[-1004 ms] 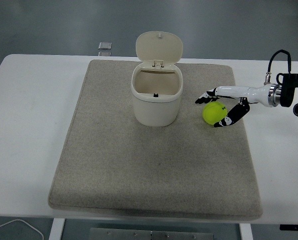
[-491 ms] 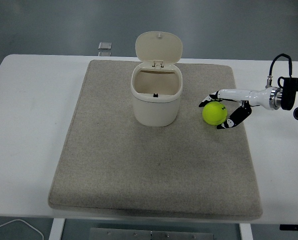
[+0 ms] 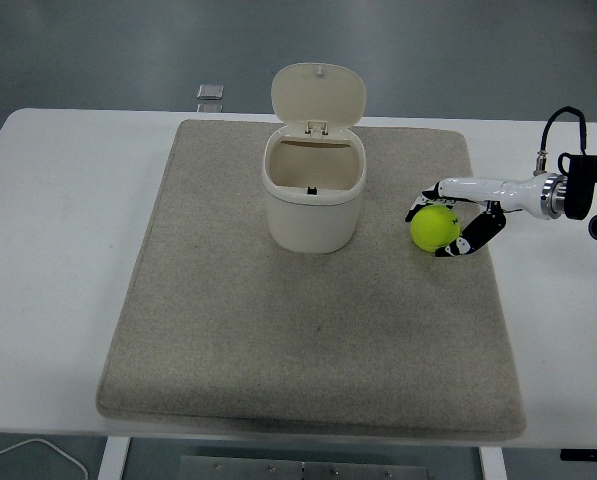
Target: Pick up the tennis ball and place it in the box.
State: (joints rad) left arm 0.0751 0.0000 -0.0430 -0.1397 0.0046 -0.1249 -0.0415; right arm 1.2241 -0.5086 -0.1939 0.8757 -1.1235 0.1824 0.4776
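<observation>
one tennis ball [image 3: 435, 227]; one box [image 3: 314, 190]; one mat [image 3: 228, 330]; one robot hand [image 3: 448, 217]; one white table [image 3: 58, 250]

The mostly white right arm [image 3: 588, 195] runs off the right edge. The round yellow-green tennis ball [image 3: 435, 227] hides part of the hand's fingers. A small grey object [image 3: 210, 92] (too small to identify) lies beyond the white table's [image 3: 58, 220] far edge.

White table [image 3: 58, 220] against grey-blue floor [image 3: 118, 50].
</observation>
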